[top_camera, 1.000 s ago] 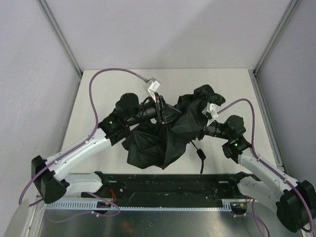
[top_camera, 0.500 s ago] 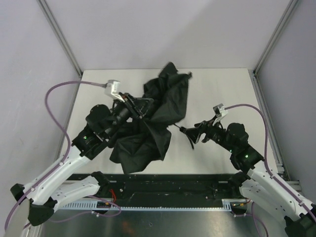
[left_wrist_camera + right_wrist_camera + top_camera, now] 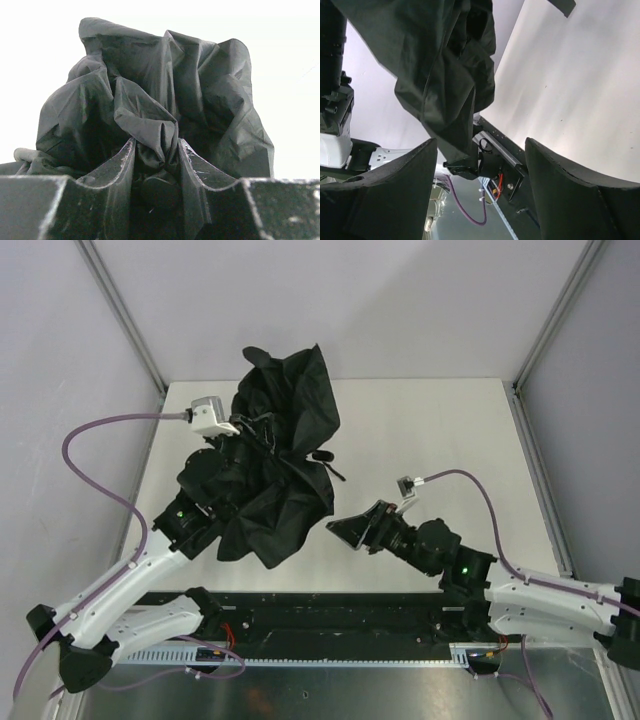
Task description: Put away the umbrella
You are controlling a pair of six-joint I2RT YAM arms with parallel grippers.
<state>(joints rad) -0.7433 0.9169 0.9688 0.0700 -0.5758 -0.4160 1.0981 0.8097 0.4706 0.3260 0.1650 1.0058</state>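
The left gripper (image 3: 156, 144) is pinching a bunched fold of the umbrella (image 3: 285, 440), its fingers (image 3: 116, 170) drawn in part-way so that the cloth is bulging up between and over them; a small rounded black part is sitting low in the gap, too dark to identify. The umbrella is hanging in the air from that grip, above the rear left part of the table (image 3: 450, 440), its upper folds rising past the table's far edge in the top view and its lower folds drooping over the left arm's wrist. The canopy is showing as thin, matte black fabric, crumpled into soft ridges and deep creases, with a narrow black strip (image 3: 330, 465) sticking out on its right side. The right gripper (image 3: 481, 145) is standing wide apart and gripping nothing, its broad dark fingers (image 3: 385, 195) framing bare table and the hanging cloth, which is staying clear of them. The table is lying smooth and pale, and its right half is offering open room. Grey walls are closing in the left, right and far sides, and a black rail (image 3: 340, 615) is running along the near edge.
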